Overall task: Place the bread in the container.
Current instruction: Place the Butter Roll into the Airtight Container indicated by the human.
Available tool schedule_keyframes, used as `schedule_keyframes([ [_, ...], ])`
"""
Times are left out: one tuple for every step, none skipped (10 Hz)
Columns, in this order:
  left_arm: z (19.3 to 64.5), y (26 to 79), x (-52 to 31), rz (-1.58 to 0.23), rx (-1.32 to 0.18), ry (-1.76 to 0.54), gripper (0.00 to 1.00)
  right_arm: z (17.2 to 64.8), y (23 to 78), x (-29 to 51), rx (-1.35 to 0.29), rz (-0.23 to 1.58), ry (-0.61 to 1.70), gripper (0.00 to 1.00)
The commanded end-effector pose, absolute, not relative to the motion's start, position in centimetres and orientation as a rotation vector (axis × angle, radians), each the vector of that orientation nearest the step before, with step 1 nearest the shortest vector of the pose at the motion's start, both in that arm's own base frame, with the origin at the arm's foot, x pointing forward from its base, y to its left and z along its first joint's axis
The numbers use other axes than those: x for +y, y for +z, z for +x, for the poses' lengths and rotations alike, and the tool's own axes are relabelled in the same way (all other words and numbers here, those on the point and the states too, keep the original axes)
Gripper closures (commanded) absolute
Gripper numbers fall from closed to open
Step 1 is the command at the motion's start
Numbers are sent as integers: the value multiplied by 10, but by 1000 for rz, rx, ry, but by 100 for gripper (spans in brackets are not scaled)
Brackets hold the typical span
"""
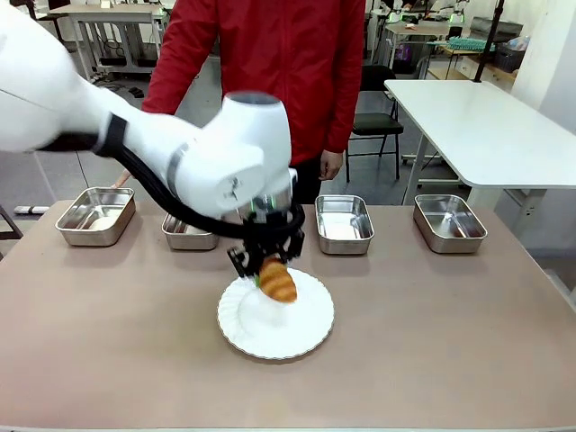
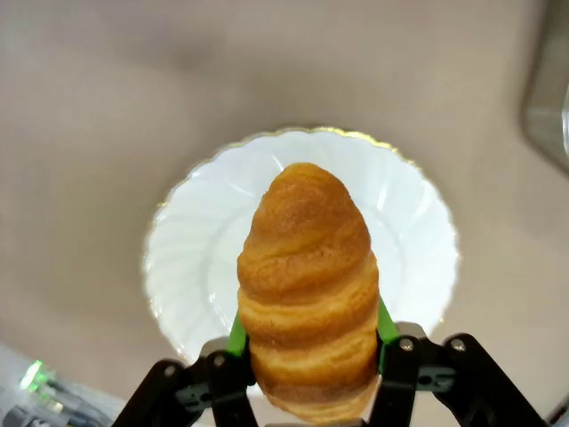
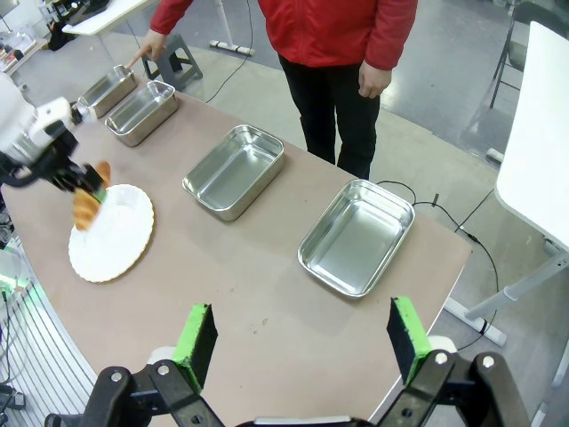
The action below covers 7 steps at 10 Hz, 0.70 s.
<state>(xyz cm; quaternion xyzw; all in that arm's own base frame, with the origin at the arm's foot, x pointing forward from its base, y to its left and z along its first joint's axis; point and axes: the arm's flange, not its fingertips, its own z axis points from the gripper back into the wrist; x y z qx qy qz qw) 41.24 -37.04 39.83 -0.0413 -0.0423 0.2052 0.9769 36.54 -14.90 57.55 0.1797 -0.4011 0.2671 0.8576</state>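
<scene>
Front view: left pincer (image 1: 270, 265) grips bread (image 1: 278, 280).

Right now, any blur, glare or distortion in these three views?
Front view: left arm up close and croissant look soft, plate is sharp. Left wrist view: croissant crisp in the shut left gripper, table behind is soft, tray at the edge blurred. Right wrist view: wide-angle bend in the table edge, glare on the trays, open right gripper sharp.
</scene>
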Motion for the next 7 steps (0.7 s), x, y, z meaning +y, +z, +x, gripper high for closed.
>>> schedule_keyframes([
  [414, 468, -327, -52, -66, 324, 45, 367, 576, -149, -868, 394, 569, 0],
  [418, 503, -299, -79, -64, 254, 45, 367, 576, -149, -868, 394, 569, 0],
  [427, 530, -266, -82, -14, 133, 45, 367, 576, -149, -868, 394, 569, 0],
  [433, 546, -236, -90, 50, 24, 45, 367, 576, -149, -868, 394, 569, 0],
  [442, 566, -195, -55, 72, -28, 45, 367, 576, -149, -868, 394, 569, 0],
  [446, 576, -169, -39, 58, -104, 45, 367, 576, -149, -868, 394, 569, 0],
  [454, 581, -139, -29, 39, -141, 45, 367, 576, -149, -868, 394, 569, 0],
])
